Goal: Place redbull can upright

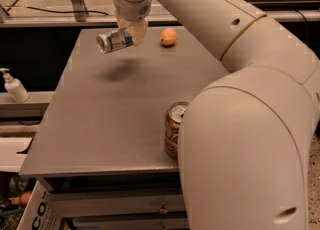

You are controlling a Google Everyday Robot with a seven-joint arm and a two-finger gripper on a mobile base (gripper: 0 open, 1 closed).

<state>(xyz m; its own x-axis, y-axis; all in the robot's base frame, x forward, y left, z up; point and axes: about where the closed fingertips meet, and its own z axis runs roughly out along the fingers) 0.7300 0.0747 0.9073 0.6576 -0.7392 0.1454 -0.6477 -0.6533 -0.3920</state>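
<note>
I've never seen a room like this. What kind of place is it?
Probably a robot test lab, not a home: a grey table with a cable on the floor behind it, a pump bottle beside it, and the gripper holding the redbull can above it.
</note>
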